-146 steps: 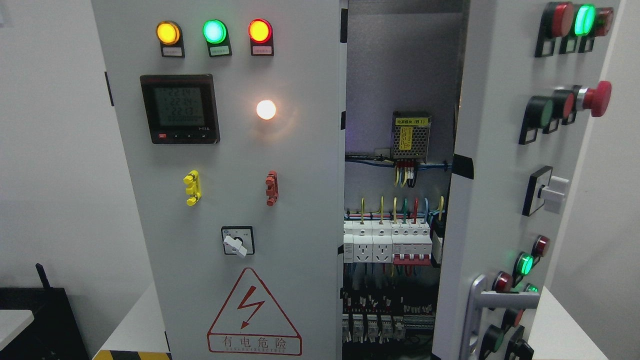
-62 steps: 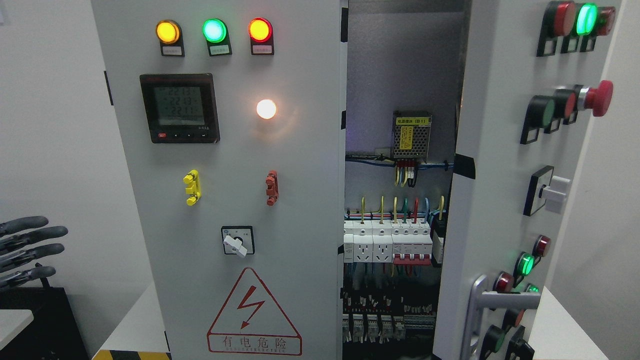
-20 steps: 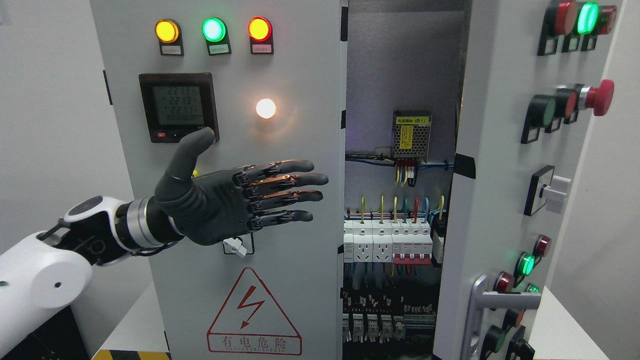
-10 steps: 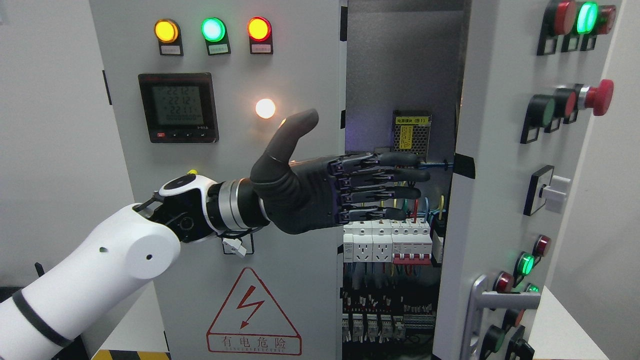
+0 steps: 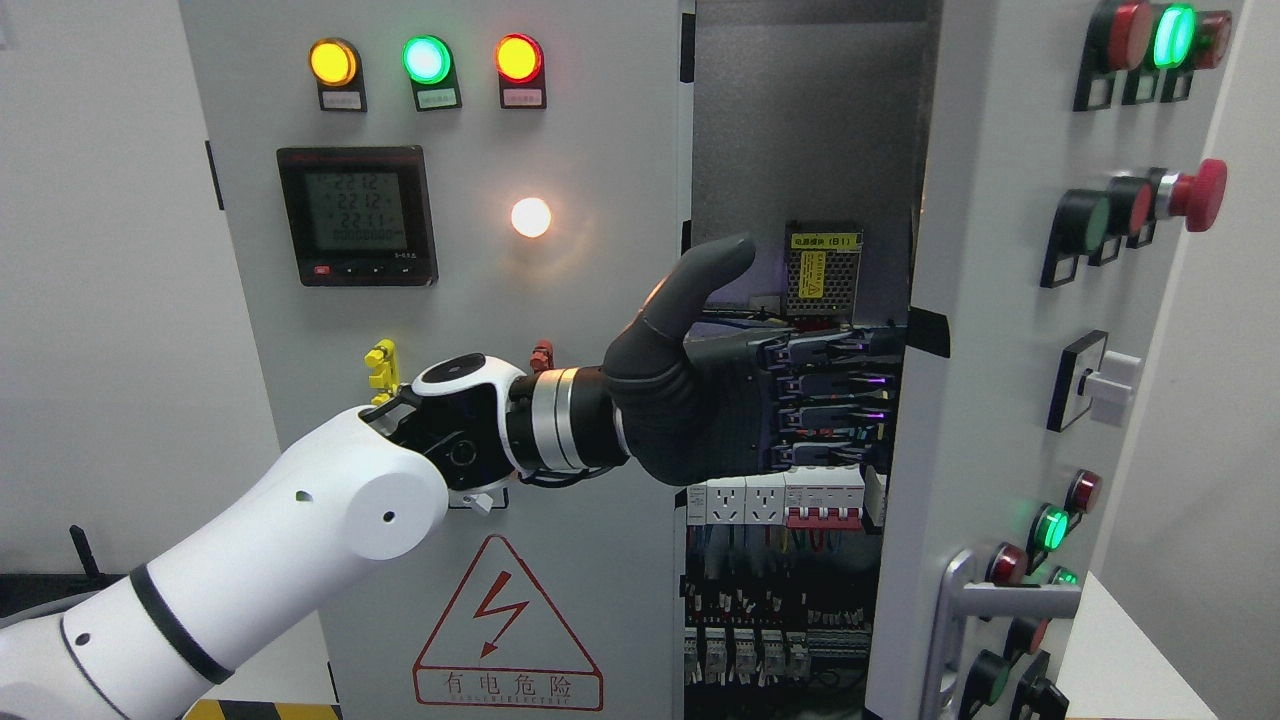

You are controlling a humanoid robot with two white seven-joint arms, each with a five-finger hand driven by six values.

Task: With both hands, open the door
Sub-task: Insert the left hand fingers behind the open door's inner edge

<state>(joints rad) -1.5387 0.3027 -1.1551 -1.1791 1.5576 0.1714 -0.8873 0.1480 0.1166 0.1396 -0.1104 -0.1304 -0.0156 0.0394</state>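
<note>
White walls framing the grey cabinet [image 5: 440,330], its right door [image 5: 985,330] standing ajar at the picture's right, breakers [image 5: 800,500] showing in the gap. Reaching across with the left hand [image 5: 740,400], fingers [image 5: 830,385] extended flat, gripping nothing, tips meeting the door's inner edge. Best hooking behind that edge, staying clear of wiring, swinging outward slowly.

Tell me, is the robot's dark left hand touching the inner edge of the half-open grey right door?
Cannot tell. In the head view the left hand reaches the grey right door, but its fingertips vanish behind the door's edge.
</note>
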